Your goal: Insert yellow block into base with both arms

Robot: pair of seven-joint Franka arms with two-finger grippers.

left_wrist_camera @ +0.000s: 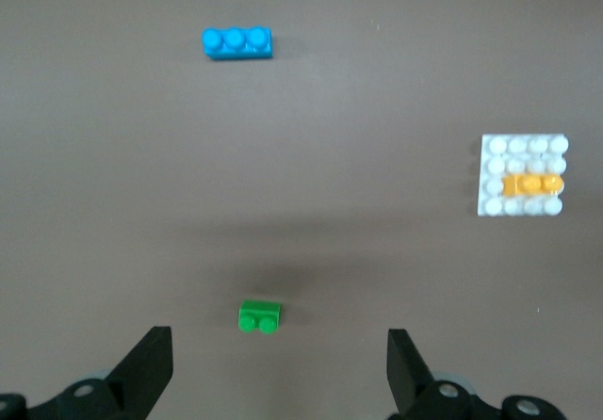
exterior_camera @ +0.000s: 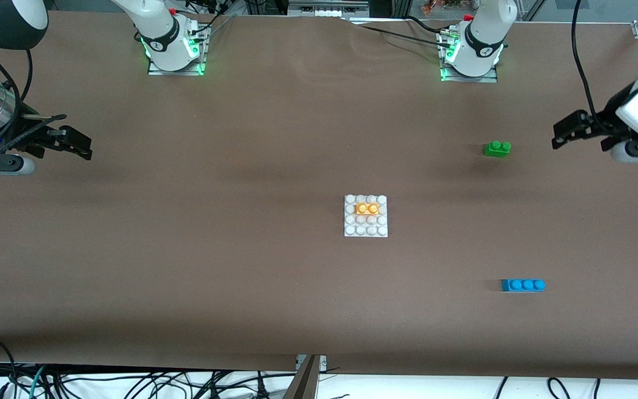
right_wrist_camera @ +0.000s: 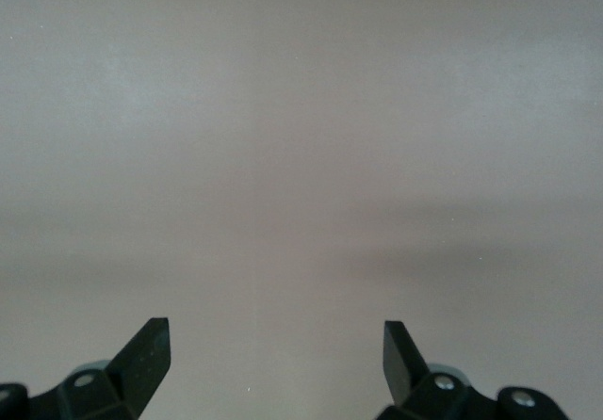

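Observation:
The white studded base (exterior_camera: 366,230) lies mid-table, and the yellow block (exterior_camera: 367,209) sits pressed onto its second stud row from the robots' side. From the left wrist view both show too, the base (left_wrist_camera: 524,142) with the yellow block (left_wrist_camera: 532,185) on it. My left gripper (exterior_camera: 565,133) hangs open at the left arm's end of the table, empty; in its own view the left gripper (left_wrist_camera: 280,359) has the green brick ahead of it. My right gripper (exterior_camera: 78,145) hangs open and empty at the right arm's end, and the right gripper (right_wrist_camera: 276,354) sees only bare brown table.
A green two-stud brick (exterior_camera: 497,148) lies toward the left arm's end, near the left gripper. A blue three-stud brick (exterior_camera: 523,285) lies nearer the front camera than the base, toward the same end. Cables hang below the table's front edge.

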